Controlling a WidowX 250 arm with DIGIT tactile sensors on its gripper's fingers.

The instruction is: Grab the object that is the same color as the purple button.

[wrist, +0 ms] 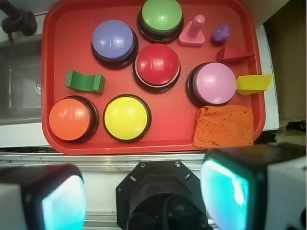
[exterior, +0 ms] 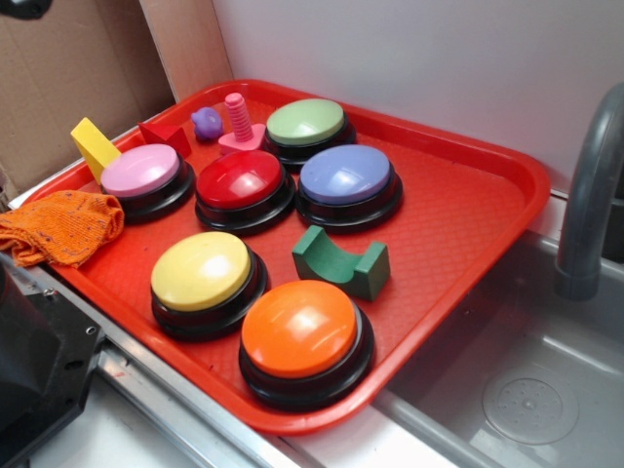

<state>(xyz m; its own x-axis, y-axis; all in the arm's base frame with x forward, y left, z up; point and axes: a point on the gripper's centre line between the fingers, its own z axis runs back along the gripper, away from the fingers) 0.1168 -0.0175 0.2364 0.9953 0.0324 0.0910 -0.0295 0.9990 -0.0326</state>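
Object [wrist: 220,33] lies across the tray, well apart from spread jaws.

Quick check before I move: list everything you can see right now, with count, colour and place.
tray: 1, red, on counter beside sink
purple button: 1, blue-violet, tray centre-back
other buttons: 5, green, red, pink, yellow, orange
object: 1, blue-violet, tray's back corner, beside screw
screw: 1, pink, upright
wedge block: 1, red
arch block: 1, green
yellow block: 1, tray edge
cloth: 1, orange, over tray edge
sink: 1, grey
gripper: 1, open, off the tray
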